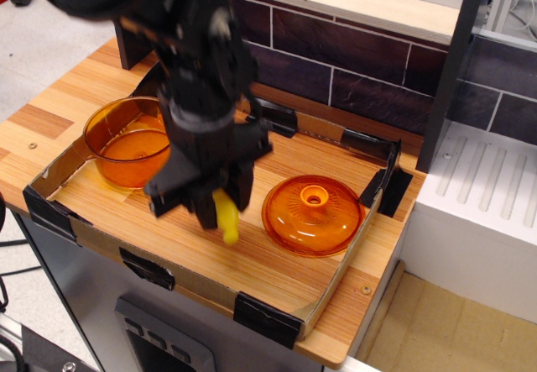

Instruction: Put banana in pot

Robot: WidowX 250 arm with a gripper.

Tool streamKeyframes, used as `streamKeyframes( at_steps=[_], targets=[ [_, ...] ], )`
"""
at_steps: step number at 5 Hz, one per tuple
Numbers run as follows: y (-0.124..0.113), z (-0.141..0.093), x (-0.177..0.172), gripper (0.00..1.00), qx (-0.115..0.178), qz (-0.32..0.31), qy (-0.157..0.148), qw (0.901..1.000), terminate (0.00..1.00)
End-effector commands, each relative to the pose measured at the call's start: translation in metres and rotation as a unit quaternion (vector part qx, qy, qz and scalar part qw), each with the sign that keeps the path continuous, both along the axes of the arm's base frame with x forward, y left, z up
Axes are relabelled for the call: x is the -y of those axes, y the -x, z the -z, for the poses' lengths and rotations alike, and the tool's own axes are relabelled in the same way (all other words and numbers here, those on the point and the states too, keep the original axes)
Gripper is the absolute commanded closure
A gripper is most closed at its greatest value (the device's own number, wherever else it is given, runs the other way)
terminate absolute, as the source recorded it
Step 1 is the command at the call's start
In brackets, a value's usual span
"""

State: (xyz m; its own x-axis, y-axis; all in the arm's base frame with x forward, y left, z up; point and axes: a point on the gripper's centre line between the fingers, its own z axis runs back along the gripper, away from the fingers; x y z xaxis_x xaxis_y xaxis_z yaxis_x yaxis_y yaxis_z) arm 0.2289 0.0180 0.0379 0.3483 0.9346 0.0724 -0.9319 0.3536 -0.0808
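My black gripper [216, 204] is shut on the yellow banana [226, 218] and holds it in the air above the wooden tray floor, its lower end hanging down below the fingers. The frame is blurred around the arm. The translucent orange pot [130, 141] stands at the tray's left, up and to the left of the gripper, partly hidden behind the arm. It looks empty.
An orange domed lid [312, 214] with a knob lies on the tray to the right of the gripper. Low cardboard walls with black tape [267, 318] ring the tray. A dark tiled wall runs behind. A white unit [487, 212] stands at the right.
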Motion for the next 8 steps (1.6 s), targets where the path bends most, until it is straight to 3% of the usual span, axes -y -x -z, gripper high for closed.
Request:
streamKeyframes(
  at_steps=[1, 2, 3, 4, 6, 7, 8],
  targets=[
    [-0.034, -0.066, -0.047, 1.00, 0.059, -0.102, -0.010, 0.9930, 0.00],
    [-0.043, -0.073, -0.085, 1.00, 0.050, -0.145, -0.006, 0.9881, 0.00],
    [-0.046, -0.064, -0.105, 1.00, 0.039, -0.153, -0.011, 0.9873, 0.00],
    [-0.048, -0.047, -0.116, 1.00, 0.026, -0.154, -0.013, 0.9877, 0.00],
    [-0.050, -0.037, -0.114, 1.00, 0.030, -0.140, -0.018, 0.9896, 0.00],
    [-0.049, -0.036, -0.113, 0.00, 0.017, -0.142, -0.015, 0.9896, 0.00],
    [-0.049, -0.038, -0.110, 0.00, 0.017, -0.134, -0.018, 0.9906, 0.00]
  ],
)
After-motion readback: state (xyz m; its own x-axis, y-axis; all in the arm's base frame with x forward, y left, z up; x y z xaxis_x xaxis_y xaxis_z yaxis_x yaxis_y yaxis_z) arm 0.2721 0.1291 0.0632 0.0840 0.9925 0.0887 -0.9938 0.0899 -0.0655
